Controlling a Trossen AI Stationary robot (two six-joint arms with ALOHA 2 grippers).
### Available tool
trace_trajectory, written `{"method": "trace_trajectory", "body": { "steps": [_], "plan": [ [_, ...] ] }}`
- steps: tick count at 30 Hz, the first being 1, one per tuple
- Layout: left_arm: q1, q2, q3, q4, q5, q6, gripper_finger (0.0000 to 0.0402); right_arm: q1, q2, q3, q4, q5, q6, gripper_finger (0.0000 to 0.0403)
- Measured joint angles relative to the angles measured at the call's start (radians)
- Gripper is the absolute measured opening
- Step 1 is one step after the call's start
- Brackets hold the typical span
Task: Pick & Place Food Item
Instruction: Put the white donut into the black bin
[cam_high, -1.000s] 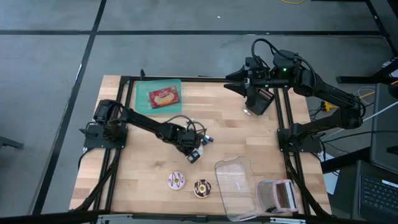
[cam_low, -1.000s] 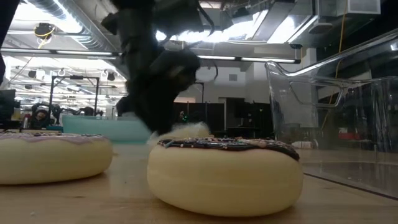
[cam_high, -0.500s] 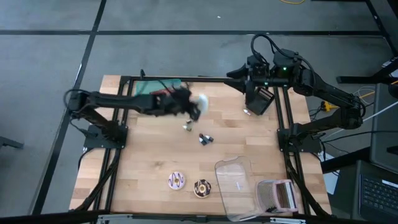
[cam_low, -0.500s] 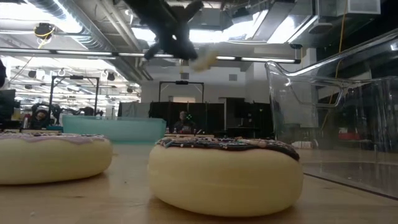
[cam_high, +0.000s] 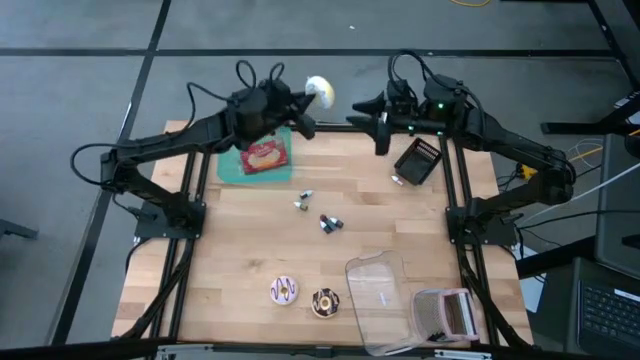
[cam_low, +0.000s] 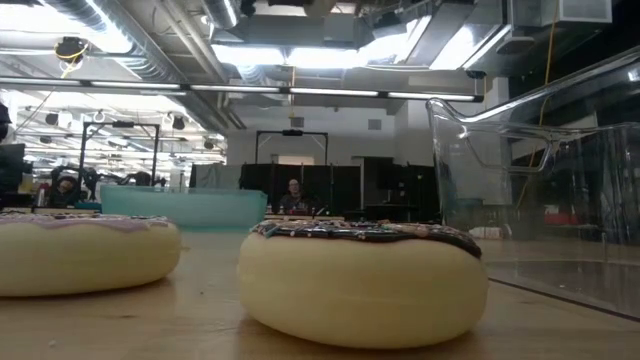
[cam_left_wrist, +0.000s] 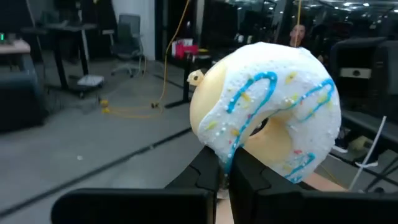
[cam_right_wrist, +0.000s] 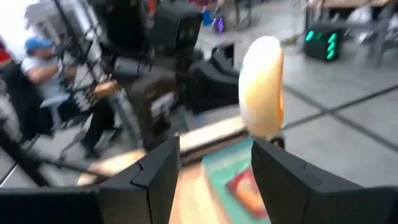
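Observation:
A doughnut with white icing and blue stripes (cam_high: 320, 90) (cam_left_wrist: 273, 118) hangs high in the air just past the table's far edge, with my left gripper (cam_high: 306, 96) (cam_left_wrist: 225, 171) shut on it. The right wrist view shows the same doughnut (cam_right_wrist: 262, 84) edge-on. My right gripper (cam_high: 362, 108) (cam_right_wrist: 214, 167) stands open at the same height, just right of the doughnut and facing it, with nothing between its fingers. A teal tray (cam_high: 232, 160) with a red packet (cam_high: 264, 155) lies at the table's far left. My left gripper pinches the doughnut's rim (cam_left_wrist: 231, 149) between its two fingers. The fingers lie level and reach it from the table's left. The doughnut stands on edge beyond the fingertips, lifted clear of the table.
Two more doughnuts, one pink-iced (cam_high: 284, 291) and one chocolate-iced (cam_high: 324, 302) (cam_low: 362, 280), lie near the front edge beside a clear container (cam_high: 385, 300). Small wrapped items (cam_high: 330, 222) lie mid-table. A dark flat object (cam_high: 417, 160) lies at the far right.
My left gripper has risen from the middle of the table and swung toward the far edge, tipping from pointing down to level. It has carried the white-iced doughnut up clear of the table. My right gripper has edged toward the doughnut.

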Motion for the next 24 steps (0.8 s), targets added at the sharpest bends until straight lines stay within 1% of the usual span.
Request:
{"method": "trace_trajectory", "body": {
  "steps": [4, 6, 9, 16, 22, 24],
  "plan": [
    [0.026, 0.014, 0.046, 0.003, 0.06, 0.055, 0.0009, -0.022, 0.014, 0.0, 0.068, 0.062, -0.007, 0.0199],
    [0.035, 0.023, 0.053, 0.015, 0.076, 0.057, 0.0009, -0.031, 0.018, 0.0, 0.098, 0.062, 0.003, 0.0199],
    [0.066, 0.029, 0.051, 0.007, 0.147, 0.05, 0.0009, -0.037, 0.028, 0.0, 0.113, 0.073, 0.014, 0.0199],
    [0.094, 0.069, 0.052, 0.069, 0.275, 0.031, 0.0009, -0.038, 0.074, 0.0, 0.17, 0.083, 0.054, 0.0199],
    [0.1, 0.08, 0.052, 0.068, 0.322, 0.024, 0.0009, -0.038, 0.085, 0.0, 0.181, 0.088, 0.065, 0.0199],
    [0.099, 0.081, 0.052, 0.072, 0.323, 0.024, 0.0009, -0.038, 0.085, 0.0, 0.181, 0.088, 0.066, 0.0199]
  ]
}}
